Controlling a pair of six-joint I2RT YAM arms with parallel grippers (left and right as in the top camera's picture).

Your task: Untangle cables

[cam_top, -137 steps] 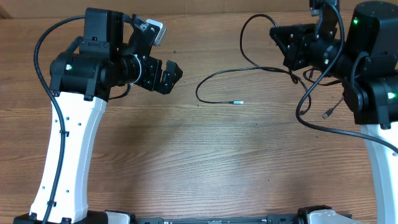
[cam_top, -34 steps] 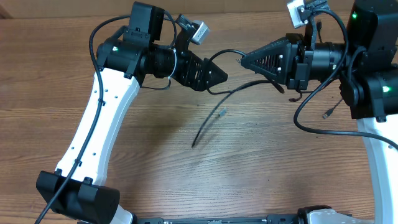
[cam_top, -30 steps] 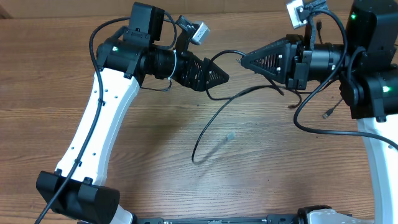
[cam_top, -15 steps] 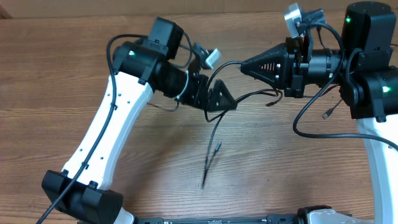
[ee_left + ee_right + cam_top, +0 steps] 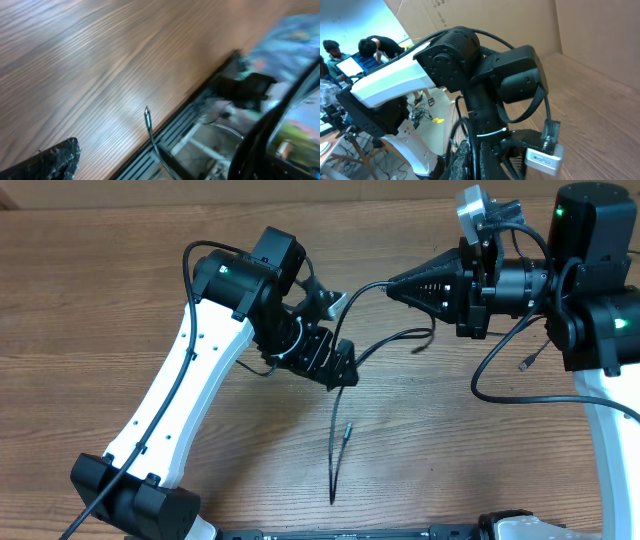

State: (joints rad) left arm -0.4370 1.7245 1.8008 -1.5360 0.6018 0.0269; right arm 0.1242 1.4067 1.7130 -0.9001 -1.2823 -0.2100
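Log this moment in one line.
task: untangling | left tool: open, beside cable | right tool: shut on cable

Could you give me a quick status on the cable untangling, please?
Right hand shut on cables. Left hand open, gripping nothing. Loose plug end trails just past it. No obstruction seen.

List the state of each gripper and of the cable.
left gripper, open, gripping nothing.
right gripper, shut on cable.
cable, pinched at the right gripper, the rest draping past the left gripper into a narrow loop, plug end free.
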